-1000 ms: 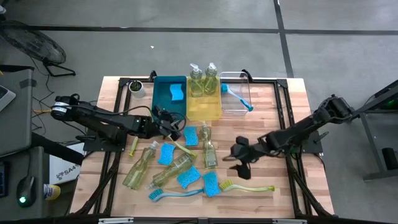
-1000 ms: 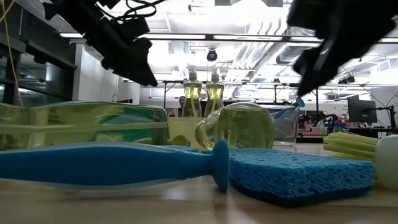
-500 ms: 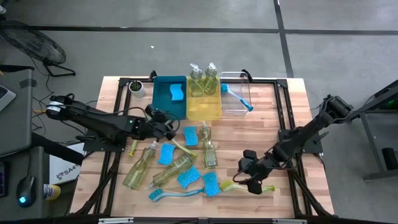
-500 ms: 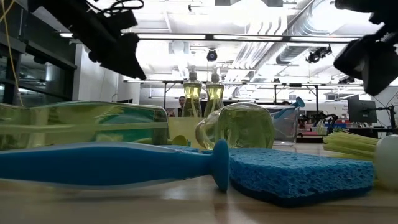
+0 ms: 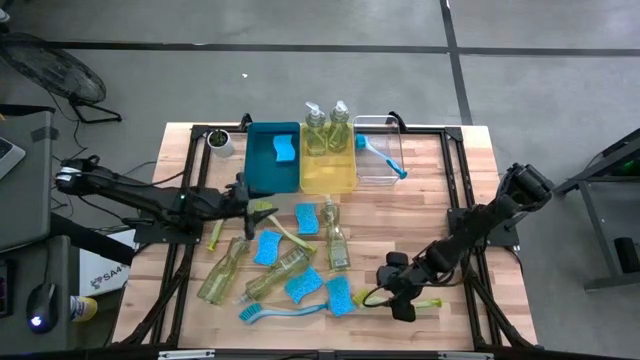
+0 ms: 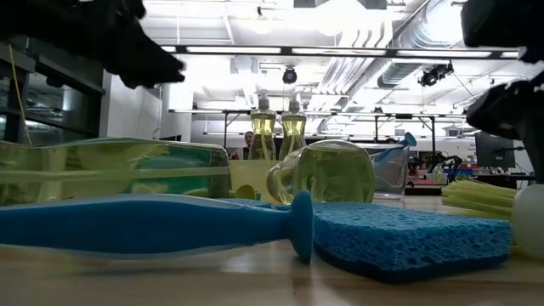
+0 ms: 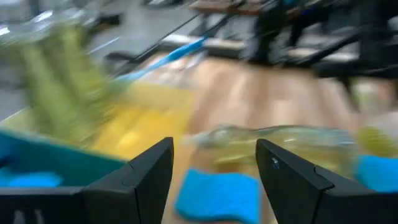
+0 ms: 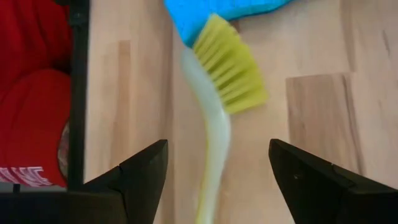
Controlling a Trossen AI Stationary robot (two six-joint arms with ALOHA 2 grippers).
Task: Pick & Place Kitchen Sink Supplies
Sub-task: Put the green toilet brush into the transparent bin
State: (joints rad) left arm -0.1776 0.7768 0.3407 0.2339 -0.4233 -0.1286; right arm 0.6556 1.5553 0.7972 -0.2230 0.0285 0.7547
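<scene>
Only two soap bottles (image 5: 327, 128), one sponge (image 5: 285, 150) and one blue brush (image 5: 381, 157) sat in bins; rest littered my table (image 5: 450, 190), right pincer (image 5: 398, 296) open over yellow-green brush (image 5: 400, 300), left pincer (image 5: 250, 205) open, empty.

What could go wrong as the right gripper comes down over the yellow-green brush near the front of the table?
1. The right gripper hangs open over the yellow-green brush, whose bristles touch a blue sponge; closing near the head might drag the sponge along.
2. The handle is thin and lies flat on the table, so the fingers may scrape the wood or slip off.
3. The left gripper is open near lying soap bottles, which could roll if bumped.
</scene>
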